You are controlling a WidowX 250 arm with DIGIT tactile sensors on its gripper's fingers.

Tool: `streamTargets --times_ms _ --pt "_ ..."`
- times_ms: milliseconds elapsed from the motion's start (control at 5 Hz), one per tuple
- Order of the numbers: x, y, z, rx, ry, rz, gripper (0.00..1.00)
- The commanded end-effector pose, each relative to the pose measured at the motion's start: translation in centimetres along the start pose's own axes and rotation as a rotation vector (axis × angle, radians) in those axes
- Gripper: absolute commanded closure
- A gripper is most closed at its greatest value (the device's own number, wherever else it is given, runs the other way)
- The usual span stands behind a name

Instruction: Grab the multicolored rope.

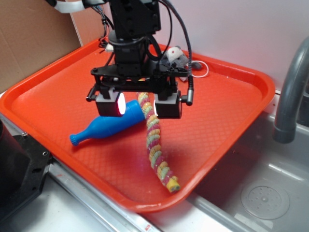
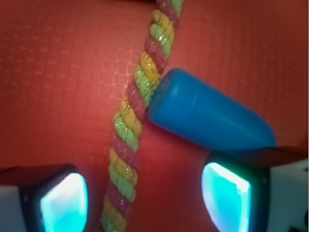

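**Ana:** Over the red tray (image 1: 227, 116), in the exterior view, the end effector (image 1: 139, 105) hangs with its fingers apart, straddling the upper part of the multicolored rope (image 1: 155, 147). That rope runs down the tray toward its near rim. The blue bottle (image 1: 108, 128) lies with its wide end right against the rope, under the finger on the picture's left.

**Ben:** So a descent could land that pad on the bottle instead of the tray, and the grip would then catch both or neither. The plush mouse (image 1: 176, 58) sits well apart.

**Ana:** From the wrist view, the rope (image 2: 126, 145) passes between the two lit pads (image 2: 65, 203), untouched. The bottle (image 2: 207, 116) touches the rope, just ahead of the other pad.

**Ben:** Closing may shove the bottle and roll the rope sideways out of the gap.
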State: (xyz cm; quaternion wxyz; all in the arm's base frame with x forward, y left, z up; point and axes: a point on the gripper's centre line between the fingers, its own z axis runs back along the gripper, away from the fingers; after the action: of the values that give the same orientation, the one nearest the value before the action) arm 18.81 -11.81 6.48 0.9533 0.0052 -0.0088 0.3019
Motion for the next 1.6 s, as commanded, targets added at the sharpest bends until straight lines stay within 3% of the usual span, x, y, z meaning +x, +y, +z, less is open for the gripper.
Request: streamTargets --times_ms 0,200,600,800,1200,1400 --pt "-0.7 -2.2 -1.0 -0.070 -0.013 -0.008 0.00" --pt "-1.4 -3.0 -1.4 -0.077 0.007 -0.016 0.00" --pt "-1.4 -3.4 -4.9 -0.031 0.060 -0.024 0.00" --pt "-2.0 -3.4 -4.9 -0.045 0.052 -0.029 1.00" --pt "-2.4 -3.2 -3.8 -0.005 -0.004 -0.068 1.00" --pt "-2.2 -2.8 -1.3 0.037 -0.066 -0.170 1.00"
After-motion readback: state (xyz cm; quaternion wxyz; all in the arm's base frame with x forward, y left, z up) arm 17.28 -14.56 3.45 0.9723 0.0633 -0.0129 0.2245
